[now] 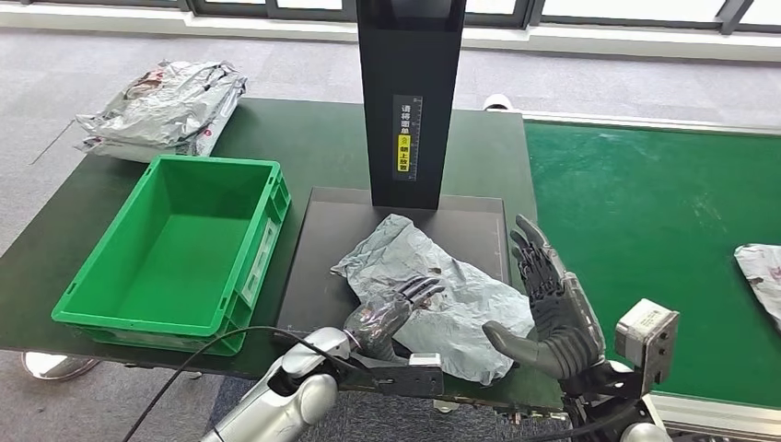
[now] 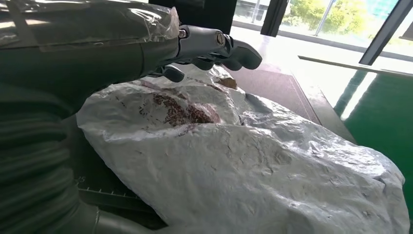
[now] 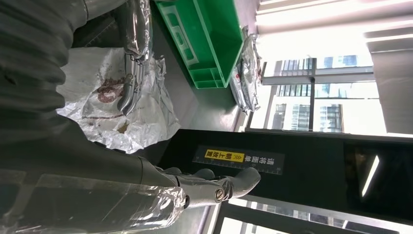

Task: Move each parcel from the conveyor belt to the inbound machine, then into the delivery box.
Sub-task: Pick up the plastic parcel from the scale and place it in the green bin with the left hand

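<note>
A crumpled grey parcel (image 1: pixel 442 295) lies on the dark platform (image 1: pixel 322 249) of the inbound machine, in front of its black column (image 1: pixel 410 101). My left hand (image 1: pixel 394 308) is stretched over the parcel's left part, fingers extended and slightly bent above the wrap, gripping nothing; the left wrist view shows this hand (image 2: pixel 209 48) over the parcel (image 2: pixel 253 165). My right hand (image 1: pixel 551 308) stands upright just off the parcel's right edge, fingers apart and empty. In the right wrist view this hand (image 3: pixel 214 187) points toward the column, with the parcel (image 3: pixel 146 117) beside it.
The green delivery box (image 1: pixel 175 249) sits empty to the platform's left. Behind it lies a pile of silver parcels (image 1: pixel 166 110). To the right runs the green conveyor belt (image 1: pixel 645 212), with another grey parcel (image 1: pixel 761 276) at its right edge.
</note>
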Robot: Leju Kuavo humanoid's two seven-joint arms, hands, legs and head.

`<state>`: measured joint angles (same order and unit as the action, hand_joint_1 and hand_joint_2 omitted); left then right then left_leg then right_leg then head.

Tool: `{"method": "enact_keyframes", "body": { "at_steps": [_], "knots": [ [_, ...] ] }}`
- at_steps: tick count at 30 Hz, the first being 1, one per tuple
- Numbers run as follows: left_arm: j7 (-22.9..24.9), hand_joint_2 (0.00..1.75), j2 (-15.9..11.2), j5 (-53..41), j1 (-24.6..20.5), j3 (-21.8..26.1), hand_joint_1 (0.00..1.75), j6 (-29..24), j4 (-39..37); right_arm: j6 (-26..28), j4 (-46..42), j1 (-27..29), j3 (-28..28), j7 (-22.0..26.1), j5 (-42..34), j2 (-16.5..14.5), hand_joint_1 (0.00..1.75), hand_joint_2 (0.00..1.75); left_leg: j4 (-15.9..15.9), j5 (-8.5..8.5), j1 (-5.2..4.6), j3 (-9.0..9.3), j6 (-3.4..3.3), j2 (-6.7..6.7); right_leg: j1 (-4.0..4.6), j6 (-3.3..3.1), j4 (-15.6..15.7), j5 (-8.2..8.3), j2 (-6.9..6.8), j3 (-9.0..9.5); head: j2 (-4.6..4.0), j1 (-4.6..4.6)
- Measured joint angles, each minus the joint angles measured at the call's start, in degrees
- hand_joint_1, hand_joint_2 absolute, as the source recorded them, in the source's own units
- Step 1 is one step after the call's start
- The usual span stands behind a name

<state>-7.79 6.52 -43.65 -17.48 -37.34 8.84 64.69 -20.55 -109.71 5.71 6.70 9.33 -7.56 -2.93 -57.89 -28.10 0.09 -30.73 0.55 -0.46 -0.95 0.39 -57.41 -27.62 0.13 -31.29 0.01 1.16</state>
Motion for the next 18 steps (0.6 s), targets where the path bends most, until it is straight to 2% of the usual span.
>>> {"method": "enact_keyframes", "body": {
  "at_steps": [1, 18],
  "knots": [
    [0.2, 1.75, 0.1, 0.1, 0.2, 0.0, 1.75, -0.1, -0.1, 0.0, -0.1, 0.1, -0.2, 0.0, 0.1, -0.1, 0.0, 1.75, 0.0, 0.0, 0.0, 0.0, 0.0, 0.0, 0.0, 0.0, 0.0, 0.0, 0.0, 0.0, 0.01, 0.0],
    [-1.4, 1.75, 0.0, 6.9, 3.6, 0.1, 1.75, 0.0, -0.8, -1.3, -0.7, 0.4, -0.5, 0.6, 0.1, -0.4, 0.0, 1.75, 0.0, 0.0, 0.0, -0.02, 0.0, 0.0, 0.0, 0.0, 0.0, 0.0, 0.0, -0.01, -0.01, 0.0]
  ]
}}
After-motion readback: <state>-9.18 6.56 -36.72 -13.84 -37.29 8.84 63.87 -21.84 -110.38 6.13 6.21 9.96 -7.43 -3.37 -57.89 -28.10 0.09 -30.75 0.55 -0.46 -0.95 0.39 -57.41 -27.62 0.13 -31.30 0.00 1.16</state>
